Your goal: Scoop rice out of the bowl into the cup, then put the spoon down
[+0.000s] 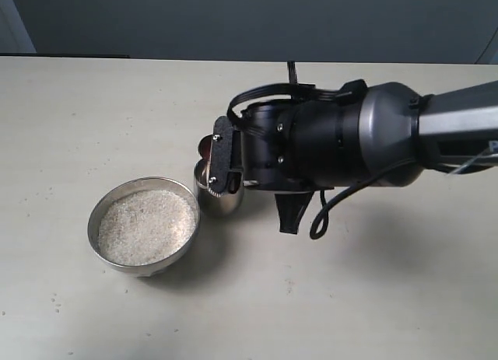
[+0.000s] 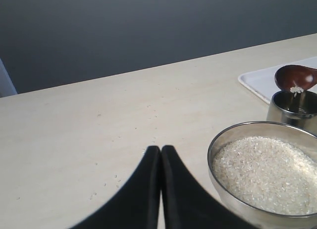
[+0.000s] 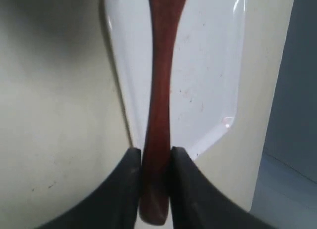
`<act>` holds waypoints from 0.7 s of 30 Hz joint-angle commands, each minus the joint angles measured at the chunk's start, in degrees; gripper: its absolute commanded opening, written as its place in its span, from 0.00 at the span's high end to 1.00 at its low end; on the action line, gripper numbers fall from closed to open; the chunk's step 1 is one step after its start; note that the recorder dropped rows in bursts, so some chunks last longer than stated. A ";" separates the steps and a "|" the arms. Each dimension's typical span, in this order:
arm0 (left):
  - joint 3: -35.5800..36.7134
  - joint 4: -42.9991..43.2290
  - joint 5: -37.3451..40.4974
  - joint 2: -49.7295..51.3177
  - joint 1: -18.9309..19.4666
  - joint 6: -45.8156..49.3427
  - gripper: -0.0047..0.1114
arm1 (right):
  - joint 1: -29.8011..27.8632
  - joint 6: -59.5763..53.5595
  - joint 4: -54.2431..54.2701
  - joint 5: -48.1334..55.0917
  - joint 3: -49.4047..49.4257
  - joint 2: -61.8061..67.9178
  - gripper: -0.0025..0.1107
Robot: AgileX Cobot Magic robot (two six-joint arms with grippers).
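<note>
The bowl (image 1: 102, 213) of dull silver metal sits left of centre, filled with off-white rice (image 1: 148, 226). Touching its right side is the small shiny cup (image 1: 220, 198). My right gripper (image 1: 222, 164) hovers to the right of the cup, shut on the handle of the reddish-brown spoon (image 3: 159, 90). In the left wrist view the spoon head (image 2: 296, 76) is tipped above the cup (image 2: 292, 110), and a few grains hang from its edge. My left gripper (image 2: 161, 149) is shut on nothing, well above the table beside the bowl (image 2: 218, 140).
A flat white tray (image 3: 208, 66) lies on the table beyond the cup, under the spoon handle; its corner (image 2: 262, 80) shows in the left wrist view. The right arm's dark body (image 1: 334, 142) hides it in the exterior view. A few loose grains lie below the left gripper.
</note>
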 commanded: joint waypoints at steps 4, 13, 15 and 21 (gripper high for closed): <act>-0.14 0.06 -0.85 -0.25 -0.13 -0.13 0.96 | 0.97 2.12 -2.34 -0.18 0.25 0.69 0.99; -0.14 0.06 -0.85 -0.25 -0.13 -0.13 0.96 | 0.97 5.15 -7.14 1.48 0.25 0.69 0.99; -0.14 0.06 -0.85 -0.25 -0.13 -0.13 0.96 | 0.97 5.15 -7.14 1.58 0.36 0.69 0.99; -0.14 0.06 -0.85 -0.25 -0.13 -0.13 0.96 | 1.01 5.37 -8.13 1.81 0.34 0.69 0.99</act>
